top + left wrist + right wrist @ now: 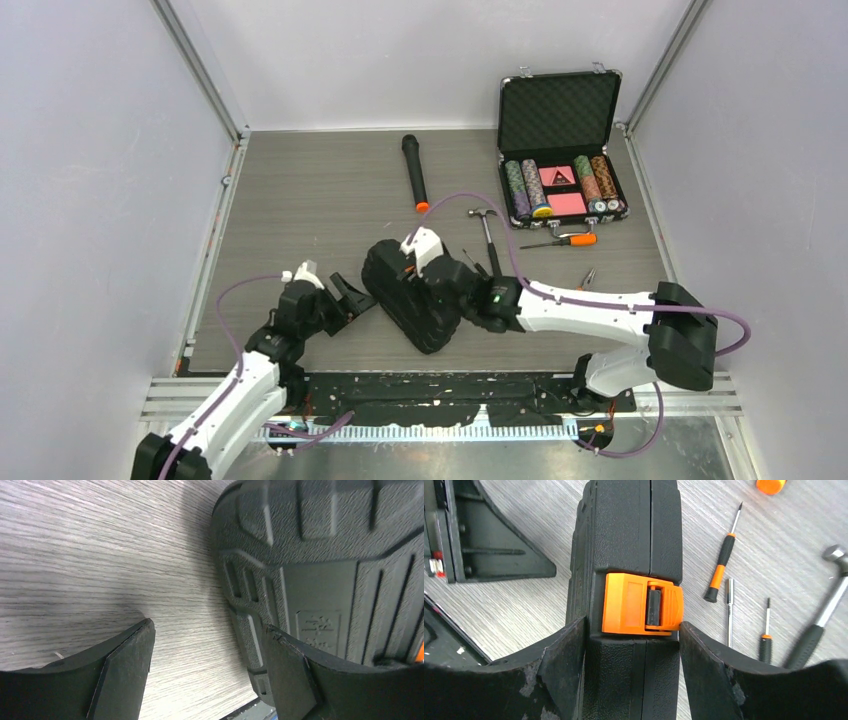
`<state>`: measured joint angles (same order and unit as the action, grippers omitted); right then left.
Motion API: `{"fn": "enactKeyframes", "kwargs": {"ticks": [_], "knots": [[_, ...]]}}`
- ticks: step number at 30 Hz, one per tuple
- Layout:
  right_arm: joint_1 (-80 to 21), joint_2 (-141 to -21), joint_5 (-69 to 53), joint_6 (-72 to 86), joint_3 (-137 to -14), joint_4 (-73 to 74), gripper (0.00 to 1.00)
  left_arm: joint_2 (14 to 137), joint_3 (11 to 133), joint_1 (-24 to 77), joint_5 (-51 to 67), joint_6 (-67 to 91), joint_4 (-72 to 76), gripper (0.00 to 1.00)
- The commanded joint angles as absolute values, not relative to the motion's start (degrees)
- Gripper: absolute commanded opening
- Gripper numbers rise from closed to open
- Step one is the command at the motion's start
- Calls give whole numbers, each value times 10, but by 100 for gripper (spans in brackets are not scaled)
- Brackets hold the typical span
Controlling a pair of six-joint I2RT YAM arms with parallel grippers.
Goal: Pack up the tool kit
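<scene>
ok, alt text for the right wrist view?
The closed black tool kit stands on edge with its orange latch facing the camera, and the right gripper has its fingers against both sides of the case at the latch. On the wood-grain table to the right lie loose screwdrivers and a hammer.

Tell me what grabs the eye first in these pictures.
The black tool kit stands on edge at mid-table, its orange latch across the seam, with the right gripper clamped across it. Its tools lie loose on the table to the right of it, among them a hammer and screwdrivers. In the far right corner, an open case of poker chips shows bright colour.
</scene>
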<state>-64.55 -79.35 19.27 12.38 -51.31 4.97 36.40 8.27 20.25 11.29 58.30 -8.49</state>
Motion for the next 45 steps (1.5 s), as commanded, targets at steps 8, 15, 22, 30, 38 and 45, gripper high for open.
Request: {"fn": "enactKeyframes", "kwargs": {"ticks": [8, 15, 22, 30, 38, 45], "knots": [[-790, -872, 475, 4, -605, 85, 29, 209, 65, 203, 85, 632, -138, 79], [-808, -895, 460, 11, -631, 93, 49, 168, 106, 203, 83, 619, -184, 91], [-799, -874, 422, 32, -629, 95, 57, 184, 161, 203, 90, 617, -180, 100], [-795, -881, 409, 46, -620, 91, 57, 292, 227, 203, 89, 611, -135, 100], [-794, -876, 385, 52, -615, 79, 57, 385, 226, 205, 110, 611, -88, 99], [-765, -847, 299, 77, -599, 60, 58, 422, 168, 205, 108, 616, -73, 81]]}}
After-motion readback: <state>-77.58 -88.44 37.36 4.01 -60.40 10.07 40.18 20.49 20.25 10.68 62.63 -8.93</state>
